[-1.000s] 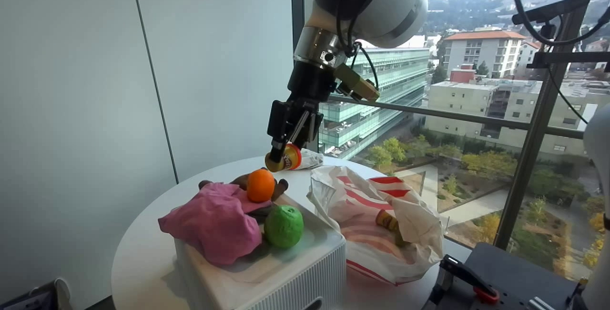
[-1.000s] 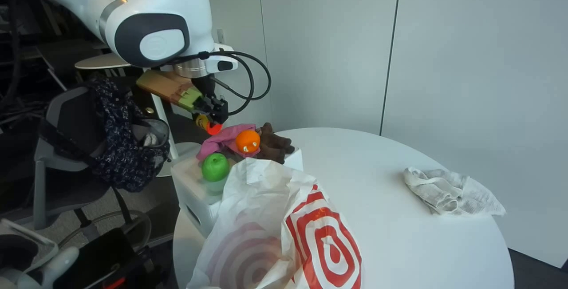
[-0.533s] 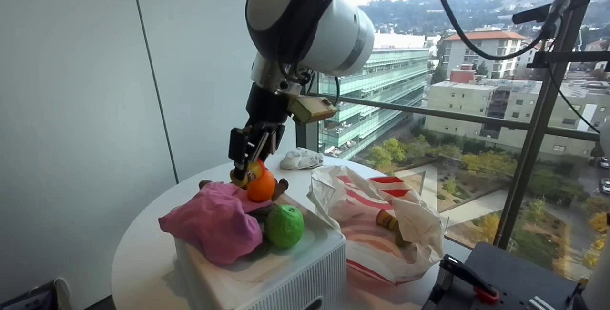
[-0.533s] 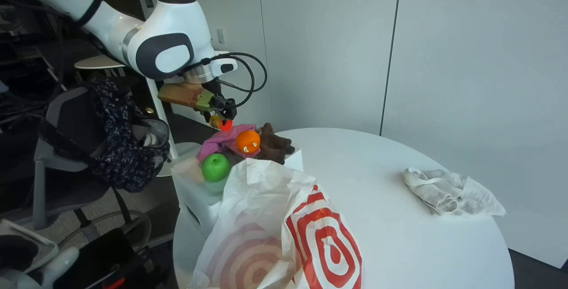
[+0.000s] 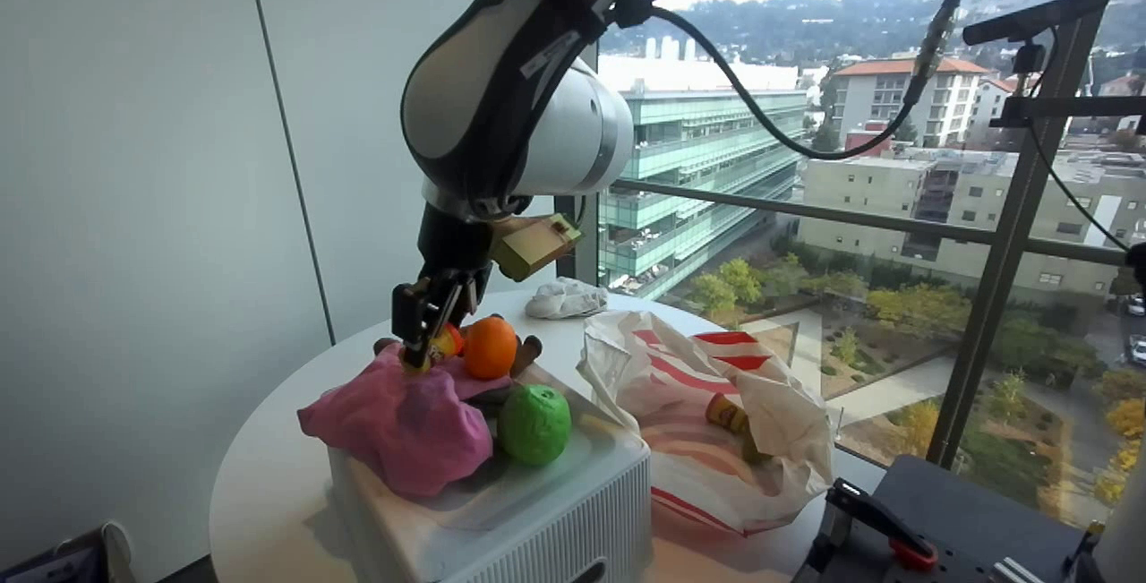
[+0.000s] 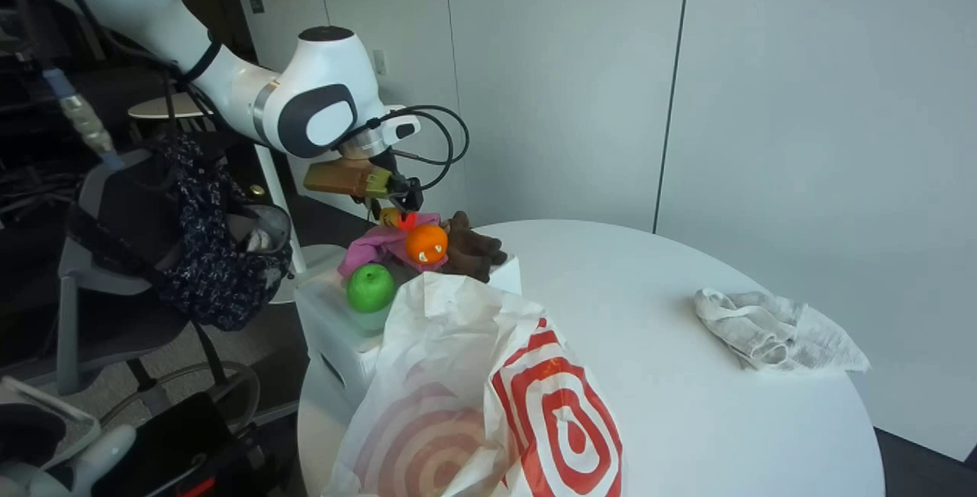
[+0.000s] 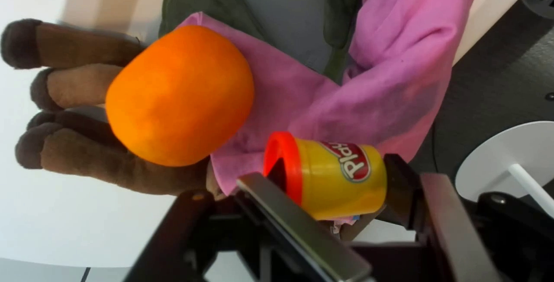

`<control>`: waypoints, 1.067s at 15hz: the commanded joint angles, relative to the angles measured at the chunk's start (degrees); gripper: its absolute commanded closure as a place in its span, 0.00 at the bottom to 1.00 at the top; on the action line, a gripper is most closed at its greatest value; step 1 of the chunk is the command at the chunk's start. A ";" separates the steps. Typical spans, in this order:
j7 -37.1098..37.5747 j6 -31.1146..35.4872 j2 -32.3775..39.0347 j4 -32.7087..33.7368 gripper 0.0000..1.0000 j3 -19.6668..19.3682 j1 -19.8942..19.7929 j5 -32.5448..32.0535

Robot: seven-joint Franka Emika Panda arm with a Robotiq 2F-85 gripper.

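My gripper (image 7: 334,170) is shut on a yellow Play-Doh can (image 7: 333,182) with a red-orange lid, one finger on the lid and one on the base. The can lies sideways in the jaws and also shows in both exterior views (image 5: 445,345) (image 6: 392,218). It is just above or touching the pink cloth (image 5: 407,431); I cannot tell which. An orange ball-like fruit (image 5: 490,348) sits on the cloth beside the can. A green apple-like fruit (image 5: 534,424) stands nearby. A brown plush toy (image 6: 475,249) lies partly under the cloth and orange.
These things rest on a white box (image 5: 573,507) on a round white table (image 6: 649,314). A white and red plastic bag (image 6: 565,405) stands beside the box, with another yellow can (image 5: 727,413) showing in it. A crumpled white cloth (image 6: 778,329) lies on the table.
My gripper has moved down and across, carrying the can from above and behind the orange to low over the pink cloth. The fruits, toy and bag have not moved.
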 commanded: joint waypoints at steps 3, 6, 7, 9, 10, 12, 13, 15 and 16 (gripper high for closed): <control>3.50 1.98 5.14 4.06 0.66 3.99 -4.14 -4.61; 4.69 1.42 5.26 4.62 0.14 5.11 -5.28 -4.54; 4.43 1.18 4.63 4.44 0.08 5.73 -5.70 -3.83; 4.31 1.54 3.31 3.82 0.00 6.65 -6.29 -3.18; 4.51 1.83 2.84 3.69 0.00 6.94 -6.41 -3.23; 4.76 2.67 1.44 2.80 0.00 7.40 -6.74 -3.14; 5.82 2.15 0.68 2.52 0.00 7.02 -6.71 -3.93; 9.69 1.84 -0.99 1.17 0.00 5.26 -6.73 -6.01; 12.45 0.78 -2.41 0.09 0.00 3.95 -7.09 -7.34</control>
